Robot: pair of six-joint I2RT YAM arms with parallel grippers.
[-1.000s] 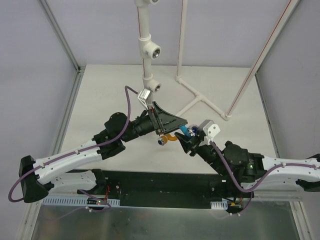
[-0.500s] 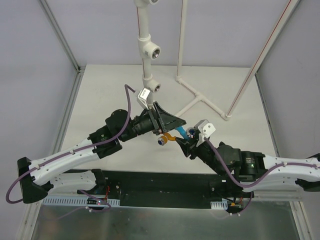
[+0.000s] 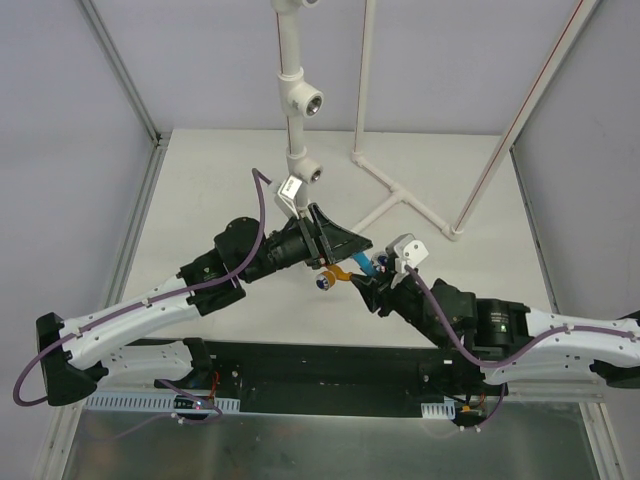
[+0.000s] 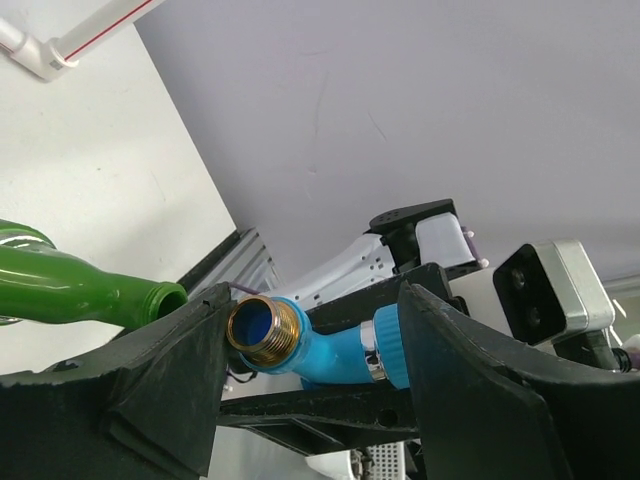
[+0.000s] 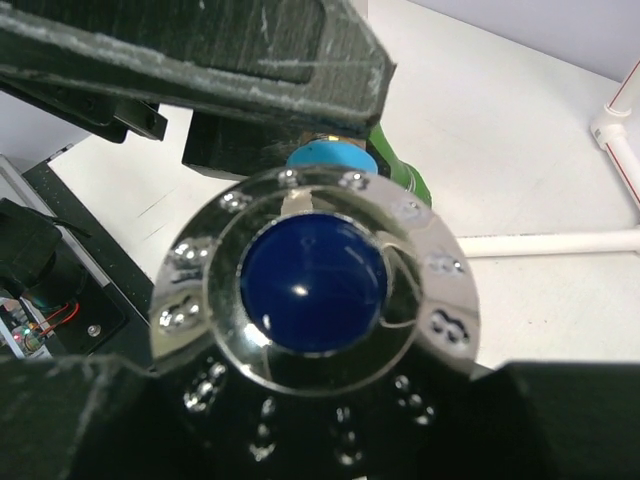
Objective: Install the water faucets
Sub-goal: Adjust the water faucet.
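Note:
The light blue water faucet (image 3: 371, 263) hangs above the table between both arms. In the left wrist view its brass threaded end (image 4: 256, 324) meets one finger of my left gripper (image 4: 315, 348) and its blue collar meets the other. My left gripper (image 3: 356, 254) is part open across its length. My right gripper (image 3: 374, 274) is shut on its chrome knob (image 5: 314, 283), which fills the right wrist view. A green water faucet (image 4: 70, 292) shows beside the blue one in the wrist views. An orange water faucet (image 3: 340, 275) shows just below the left fingers.
An upright white pipe (image 3: 291, 60) at the back carries two tee fittings (image 3: 311, 101) (image 3: 314, 174). White base pipes (image 3: 400, 200) lie on the table at the right. A slanted rod (image 3: 520, 125) crosses the right side. Frame rails edge the table.
Both arms have come down slightly with the blue faucet between them. The right arm has reached no further in. Neither gripper's opening has changed.

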